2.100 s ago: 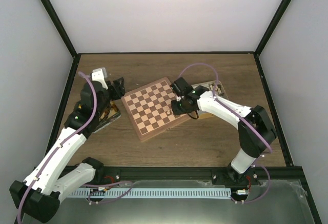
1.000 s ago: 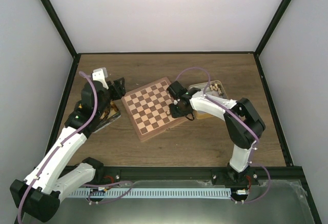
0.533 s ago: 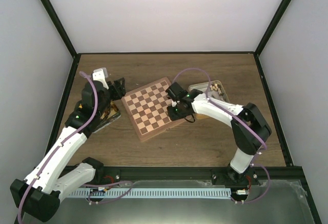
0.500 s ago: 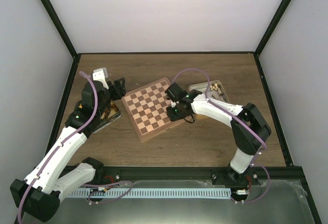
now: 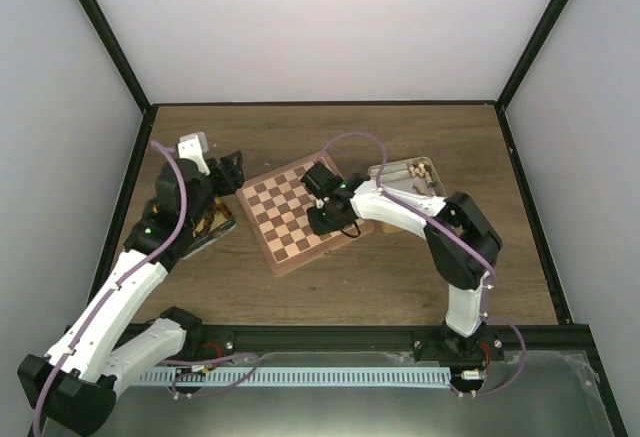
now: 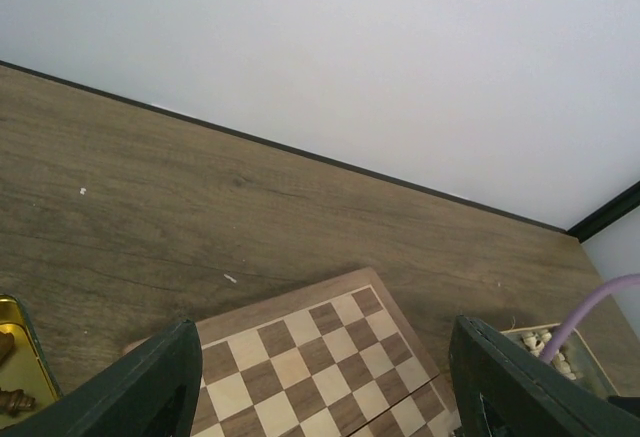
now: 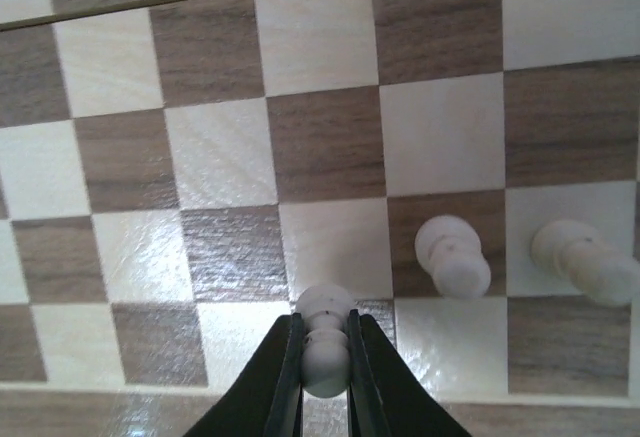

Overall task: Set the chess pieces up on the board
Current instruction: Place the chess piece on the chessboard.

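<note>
The chessboard (image 5: 285, 215) lies tilted on the table between my arms; it also shows in the left wrist view (image 6: 300, 347) and fills the right wrist view (image 7: 330, 137). My right gripper (image 7: 325, 367) is shut on a pale cream pawn (image 7: 325, 342) and holds it over the board's near rows; in the top view it sits over the board's right part (image 5: 325, 219). Two more pale pawns (image 7: 452, 257) (image 7: 585, 262) stand on squares to its right. My left gripper (image 5: 228, 172) is open and empty above the board's left corner.
A gold tin (image 5: 208, 229) with dark pieces lies left of the board; its edge shows in the left wrist view (image 6: 20, 357). A tin of pale pieces (image 5: 410, 175) lies right of the board. Walls enclose the table.
My right gripper has moved left from the board's right edge over the board, carrying the pale pawn. The left arm has stayed almost still.
</note>
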Controlling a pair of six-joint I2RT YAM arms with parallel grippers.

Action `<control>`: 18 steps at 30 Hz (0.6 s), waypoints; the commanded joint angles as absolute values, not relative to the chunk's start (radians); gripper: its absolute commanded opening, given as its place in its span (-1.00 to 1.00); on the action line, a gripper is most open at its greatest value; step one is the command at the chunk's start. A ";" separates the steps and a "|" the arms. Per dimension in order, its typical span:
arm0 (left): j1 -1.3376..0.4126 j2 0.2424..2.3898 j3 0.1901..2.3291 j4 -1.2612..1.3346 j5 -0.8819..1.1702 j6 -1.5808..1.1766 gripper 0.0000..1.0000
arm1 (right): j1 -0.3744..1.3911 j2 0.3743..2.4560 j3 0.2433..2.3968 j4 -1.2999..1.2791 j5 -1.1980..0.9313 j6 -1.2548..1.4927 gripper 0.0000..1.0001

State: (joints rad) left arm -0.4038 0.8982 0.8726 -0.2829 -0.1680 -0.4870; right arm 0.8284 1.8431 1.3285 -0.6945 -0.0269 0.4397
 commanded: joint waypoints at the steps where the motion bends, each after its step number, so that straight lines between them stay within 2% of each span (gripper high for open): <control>1: -0.399 0.883 0.869 -0.282 -0.164 -0.483 0.39 | 0.834 1.890 1.394 -0.709 0.032 0.457 -0.85; 10: -0.399 0.884 0.866 -0.276 -0.142 -0.471 0.40 | 0.834 1.929 1.404 -0.706 0.028 0.426 -0.84; 18: -0.399 0.887 0.868 -0.272 -0.137 -0.466 0.40 | 0.835 1.926 1.398 -0.675 0.016 0.410 -0.71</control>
